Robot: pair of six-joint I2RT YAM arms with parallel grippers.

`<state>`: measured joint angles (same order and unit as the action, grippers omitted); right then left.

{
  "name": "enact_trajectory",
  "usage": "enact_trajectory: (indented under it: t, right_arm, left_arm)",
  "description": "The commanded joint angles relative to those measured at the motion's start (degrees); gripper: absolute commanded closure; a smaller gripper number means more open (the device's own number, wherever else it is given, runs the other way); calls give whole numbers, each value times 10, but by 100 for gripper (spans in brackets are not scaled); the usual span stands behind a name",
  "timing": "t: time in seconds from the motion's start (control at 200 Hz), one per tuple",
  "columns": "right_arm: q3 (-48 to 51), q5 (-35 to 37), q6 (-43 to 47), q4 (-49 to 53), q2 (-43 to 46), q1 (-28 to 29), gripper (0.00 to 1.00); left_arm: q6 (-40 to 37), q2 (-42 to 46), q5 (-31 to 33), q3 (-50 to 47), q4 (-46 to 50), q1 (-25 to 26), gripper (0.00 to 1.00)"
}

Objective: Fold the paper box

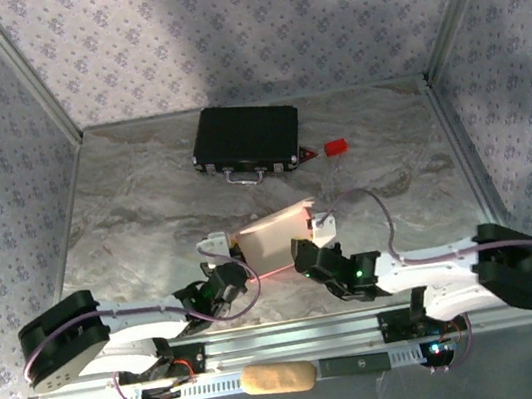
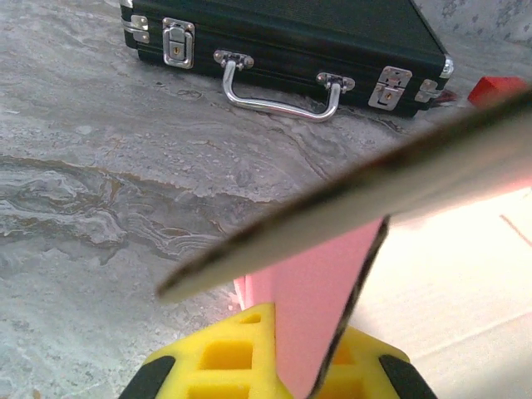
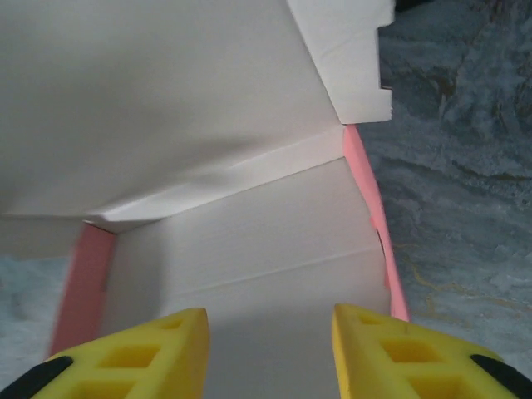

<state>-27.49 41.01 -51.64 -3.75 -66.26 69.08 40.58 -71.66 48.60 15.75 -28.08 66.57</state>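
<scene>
The paper box (image 1: 274,240) lies partly folded on the marble table between my two arms, pink outside and pale inside. My left gripper (image 1: 240,270) is at its left side. In the left wrist view the yellow fingers (image 2: 218,359) are shut on an upright pink flap (image 2: 320,283), and a pale panel edge (image 2: 374,187) crosses above them. My right gripper (image 1: 301,252) is at the box's right side. In the right wrist view it (image 3: 270,322) stands open over the pale inside of the box (image 3: 249,241), with nothing between its fingers and a raised flap (image 3: 166,91) overhead.
A black hard case (image 1: 246,140) with metal latches and a handle (image 2: 278,104) lies at the back of the table. A small red block (image 1: 336,147) sits just right of it. A tan roll (image 1: 277,379) rests on the near rail. Patterned walls close in the table's sides.
</scene>
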Motion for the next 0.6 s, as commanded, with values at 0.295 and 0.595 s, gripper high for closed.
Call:
enact_trajectory:
  t: [0.295, 0.595]
  right_arm:
    - [-4, -122, 49, 223, 309, -121, 43]
    - [-94, -507, 61, 170, 139, -537, 48]
  left_arm:
    - [-25, -27, 0, 37, 46, -1, 100]
    - [-34, -38, -7, 50, 49, -13, 100]
